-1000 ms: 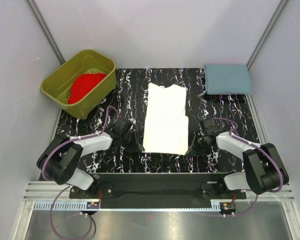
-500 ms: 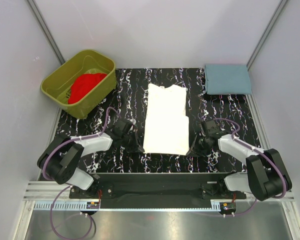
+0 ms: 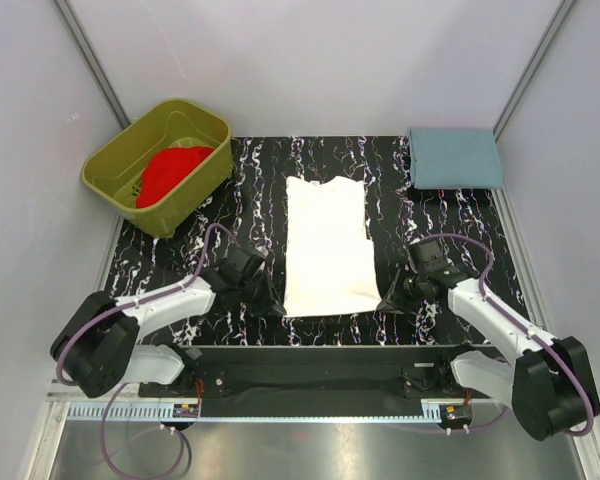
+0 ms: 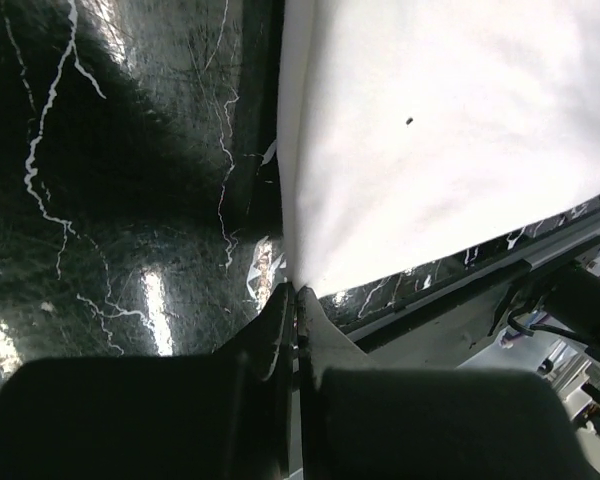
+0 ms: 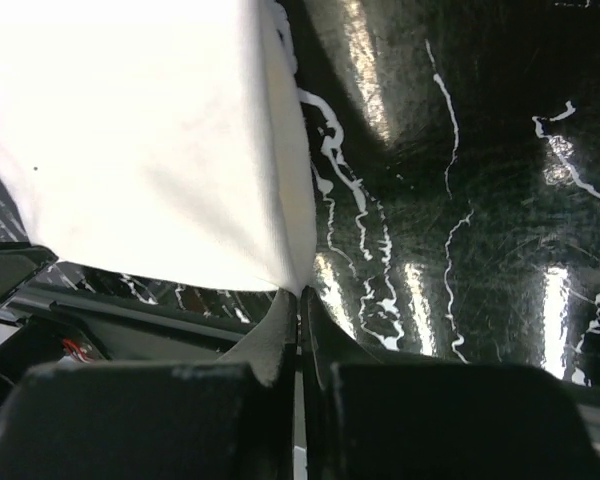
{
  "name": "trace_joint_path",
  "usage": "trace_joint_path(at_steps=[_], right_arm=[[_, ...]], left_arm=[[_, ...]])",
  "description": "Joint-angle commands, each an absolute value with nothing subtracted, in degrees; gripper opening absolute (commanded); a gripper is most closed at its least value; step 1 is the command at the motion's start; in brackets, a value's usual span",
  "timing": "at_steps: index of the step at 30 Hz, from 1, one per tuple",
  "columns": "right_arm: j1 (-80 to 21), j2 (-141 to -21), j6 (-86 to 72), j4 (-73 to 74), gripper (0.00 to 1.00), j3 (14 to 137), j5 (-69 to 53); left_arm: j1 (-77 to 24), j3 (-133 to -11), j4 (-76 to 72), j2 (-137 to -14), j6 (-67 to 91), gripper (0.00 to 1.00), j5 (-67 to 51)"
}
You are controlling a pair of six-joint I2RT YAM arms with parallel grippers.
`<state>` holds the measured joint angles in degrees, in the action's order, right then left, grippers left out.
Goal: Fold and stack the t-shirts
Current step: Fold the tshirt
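Note:
A white t-shirt (image 3: 327,245) lies folded lengthwise on the black marbled mat, collar end at the far side. My left gripper (image 3: 277,308) is shut on its near left corner; the pinched cloth shows in the left wrist view (image 4: 420,130). My right gripper (image 3: 385,303) is shut on its near right corner, also seen in the right wrist view (image 5: 150,140). A red t-shirt (image 3: 172,170) lies bunched in the olive-green tub (image 3: 120,185) at the far left.
A flat grey-blue object (image 3: 454,158) lies at the far right corner of the mat (image 3: 440,230). The metal rail of the arm bases (image 3: 320,365) runs along the near edge. White walls close in both sides.
Both grippers have pulled the white t-shirt's near edge toward the near side of the mat. The whole shirt has slid a little nearer.

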<state>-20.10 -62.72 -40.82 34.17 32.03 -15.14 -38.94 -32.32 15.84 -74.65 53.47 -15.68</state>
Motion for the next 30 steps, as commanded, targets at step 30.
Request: trace_joint_path(at_steps=[30], right_arm=[[-20.2, -75.3, -30.8, 45.7, 0.00, 70.1, -3.9]], left_arm=[[-27.8, -66.2, 30.6, -78.0, 42.0, 0.00, -12.0]])
